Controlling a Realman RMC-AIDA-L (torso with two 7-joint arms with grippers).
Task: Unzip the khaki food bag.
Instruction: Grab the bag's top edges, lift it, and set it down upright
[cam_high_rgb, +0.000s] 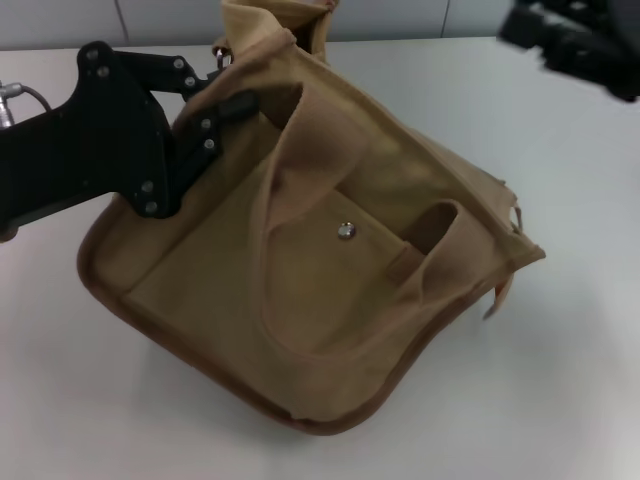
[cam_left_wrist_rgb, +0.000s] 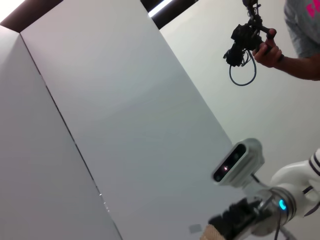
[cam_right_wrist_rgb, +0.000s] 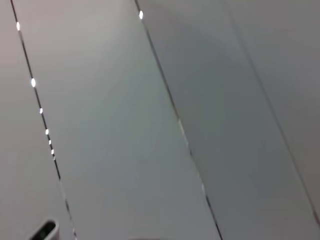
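Observation:
The khaki food bag is held tilted above the white table, its front pocket with the silver snap facing up. One webbing handle lies loose over the front. The zipper does not show. My left gripper reaches in from the left. One finger lies over the bag's upper left edge and the other is behind the fabric, so it is pinching that edge. A sliver of tan fabric shows in the left wrist view. My right gripper hovers at the far right, off the bag.
A metal ring hangs at the bag's far top corner. In the left wrist view a person's hand holds a black device high up, and my right wrist camera shows. The right wrist view shows only wall panels and a bit of a camera.

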